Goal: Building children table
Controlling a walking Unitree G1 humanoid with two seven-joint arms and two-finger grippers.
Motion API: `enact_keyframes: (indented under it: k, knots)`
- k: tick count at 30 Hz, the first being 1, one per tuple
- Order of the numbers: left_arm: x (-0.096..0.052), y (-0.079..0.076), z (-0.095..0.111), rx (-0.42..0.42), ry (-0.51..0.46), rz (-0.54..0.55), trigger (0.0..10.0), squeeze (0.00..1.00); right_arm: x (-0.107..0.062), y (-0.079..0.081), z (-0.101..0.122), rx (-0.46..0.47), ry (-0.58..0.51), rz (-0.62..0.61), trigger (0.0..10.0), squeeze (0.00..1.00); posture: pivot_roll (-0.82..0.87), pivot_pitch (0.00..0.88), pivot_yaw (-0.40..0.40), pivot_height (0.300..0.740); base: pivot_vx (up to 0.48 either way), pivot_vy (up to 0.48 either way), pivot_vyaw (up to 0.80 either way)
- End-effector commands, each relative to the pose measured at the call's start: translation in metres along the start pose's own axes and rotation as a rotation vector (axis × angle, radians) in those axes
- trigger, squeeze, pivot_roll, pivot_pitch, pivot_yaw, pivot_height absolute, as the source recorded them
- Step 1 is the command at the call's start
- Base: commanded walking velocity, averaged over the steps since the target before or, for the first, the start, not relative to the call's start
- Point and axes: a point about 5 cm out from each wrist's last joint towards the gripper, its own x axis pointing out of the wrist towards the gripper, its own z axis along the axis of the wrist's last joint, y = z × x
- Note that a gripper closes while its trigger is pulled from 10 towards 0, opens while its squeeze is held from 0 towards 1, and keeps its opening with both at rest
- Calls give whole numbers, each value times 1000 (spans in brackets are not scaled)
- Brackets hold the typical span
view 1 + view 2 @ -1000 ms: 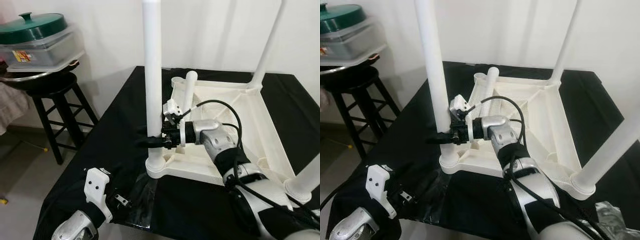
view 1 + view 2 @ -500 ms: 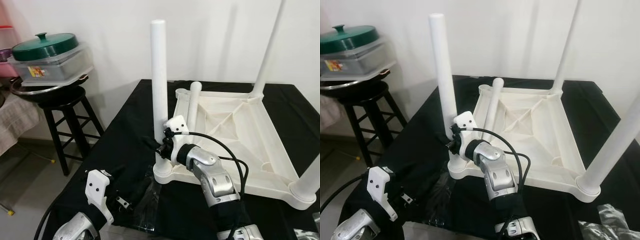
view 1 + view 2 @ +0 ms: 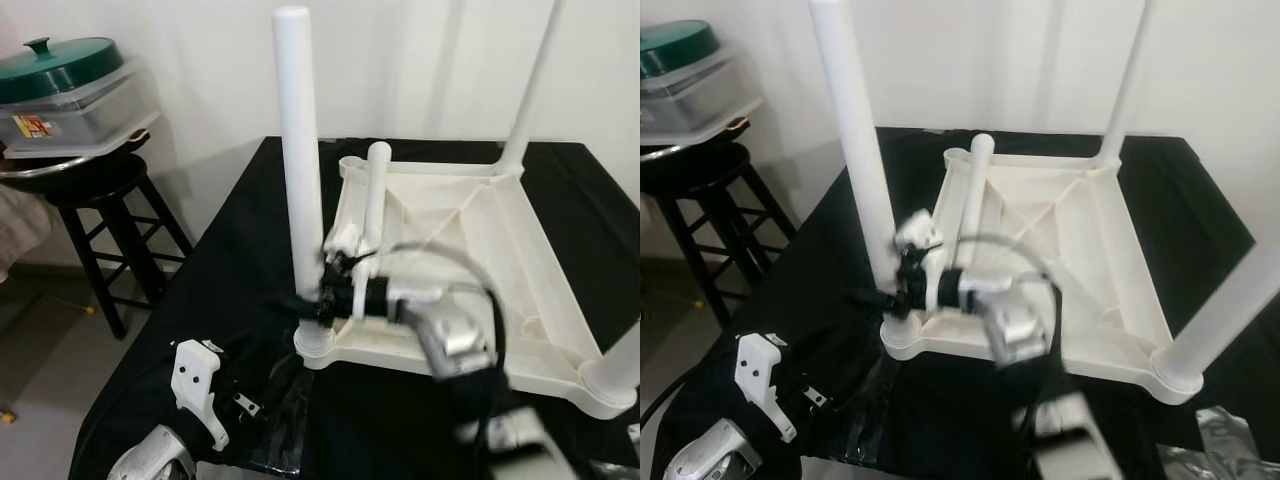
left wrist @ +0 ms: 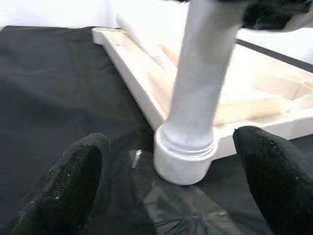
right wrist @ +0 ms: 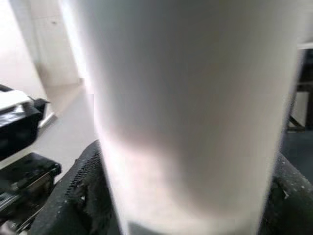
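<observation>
Lying upside down on the black-draped tabletop (image 3: pixel 230 250): white children table (image 3: pixel 460 215), legs pointing up. Standing upright in the near-left corner socket (image 3: pixel 317 345): one white leg (image 3: pixel 300 170). Gripping that leg low down, just above the socket: right tool (image 3: pixel 312 305), black fingers (image 5: pixel 88 196) clenched on either side of it. Leaning loose inside the frame just behind: another short leg (image 3: pixel 374 195). Hovering low near the tabletop's front edge, fingers (image 4: pixel 73 171) spread apart and facing the socket: left tool (image 3: pixel 245 405). Sitting on a black stool (image 3: pixel 110 225) to the left: green-lidded container (image 3: pixel 70 85).
</observation>
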Motion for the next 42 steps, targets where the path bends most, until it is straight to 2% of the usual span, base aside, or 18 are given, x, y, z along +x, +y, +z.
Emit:
enact_keyframes:
  k: [1,5,6,7,9,21,23,24,25,26,27,28,30,32,39,40,41,42]
  knots:
    - [1,-1,-1,-9,10,1,10000,0,1,3,-10,37,11,77,10000,0,33,20,24,740,0,0,0]
    - [3,-2,-1,-2,9,6,10000,0,3,-13,-11,58,86,145,10000,0,51,16,17,740,0,0,0]
    - [3,-2,-1,1,8,9,10000,0,5,-20,-9,60,101,139,8784,0,54,16,16,740,0,0,0]
    - [3,-2,-1,1,8,9,10000,0,5,-20,-9,60,101,139,8784,0,54,16,16,740,0,0,0]
    - [3,-2,-1,1,7,10,10000,0,6,-23,-7,58,102,143,0,0,54,17,15,740,0,0,0]
    - [2,-1,-1,-3,4,11,10000,0,-6,-25,-30,94,103,67,0,0,42,25,8,740,0,0,0]
    - [1,-1,-1,-4,3,15,10000,0,-2,-24,-50,107,131,-142,0,0,36,38,6,740,0,0,0]
    - [1,-1,-1,-4,3,15,10000,0,-2,-24,-50,107,131,-142,0,0,36,38,6,740,0,0,0]
    - [0,0,0,-2,3,17,10000,0,4,-23,-58,112,114,-333,0,0,26,44,7,740,0,0,0]
    - [-1,1,0,-2,3,18,10000,0,6,-27,-62,164,54,-682,0,0,15,51,14,740,0,0,0]
    - [-1,1,0,-2,3,18,10000,0,6,-27,-62,164,54,-682,0,0,15,51,14,740,0,0,0]
    - [-1,2,1,-2,4,18,10000,0,9,-8,-73,210,67,-756,0,0,-5,57,22,740,0,0,0]
    - [-1,2,1,-2,4,18,10000,0,9,-8,-73,210,67,-756,0,0,-5,57,22,740,0,0,0]
    - [0,4,0,-5,7,12,10000,0,13,12,-78,212,84,-749,0,0,-29,47,38,740,0,0,0]
    - [2,4,0,-6,8,2,10000,0,21,11,-80,208,117,-638,549,0,-5,43,18,740,0,0,0]
    - [2,4,0,-8,3,15,10000,0,22,14,-80,199,133,-631,10000,0,-7,42,20,740,0,0,0]
    - [2,4,0,-8,3,15,10000,0,22,14,-80,199,133,-631,10000,0,-7,42,20,740,0,0,0]
    - [2,4,0,-9,-2,22,10000,0,24,16,-79,221,137,-565,10000,1000,-4,44,18,740,0,0,0]
